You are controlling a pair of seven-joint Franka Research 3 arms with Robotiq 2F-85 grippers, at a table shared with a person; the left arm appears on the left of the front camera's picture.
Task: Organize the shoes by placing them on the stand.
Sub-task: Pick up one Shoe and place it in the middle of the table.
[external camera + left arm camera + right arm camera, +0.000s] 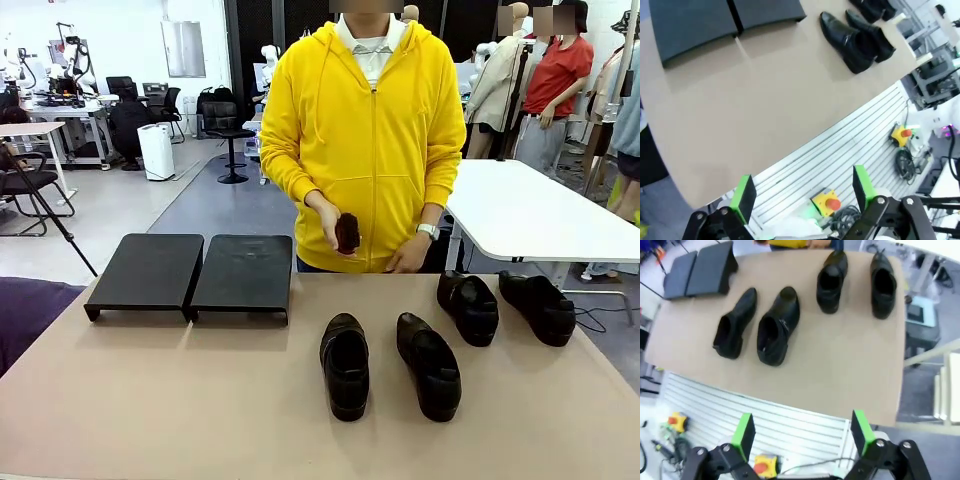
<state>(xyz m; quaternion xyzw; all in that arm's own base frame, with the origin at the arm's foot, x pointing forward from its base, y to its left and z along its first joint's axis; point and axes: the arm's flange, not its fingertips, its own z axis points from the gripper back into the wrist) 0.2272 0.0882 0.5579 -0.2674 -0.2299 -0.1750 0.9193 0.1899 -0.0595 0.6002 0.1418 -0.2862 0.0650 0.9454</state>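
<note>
Several black slip-on shoes lie on the tan table. Two lie side by side in the middle, shoe (345, 365) and shoe (428, 365). Another pair (468, 305) sits farther back on the right. The black two-tray stand (190, 272) is at the back left with nothing on it. In the left wrist view my left gripper (802, 192) is open beyond the table's near edge, with the stand (690, 22) and shoes (845, 37) far ahead. My right gripper (801, 432) is open too, short of the near edge, with the shoes (777, 325) and stand (702, 267) ahead.
A person in a yellow hoodie stands at the far side, holding a small dark object (347, 233) in one hand. A white table (530, 210) stands behind on the right. Below both grippers is a slatted grey surface with yellow emergency-stop boxes (827, 201).
</note>
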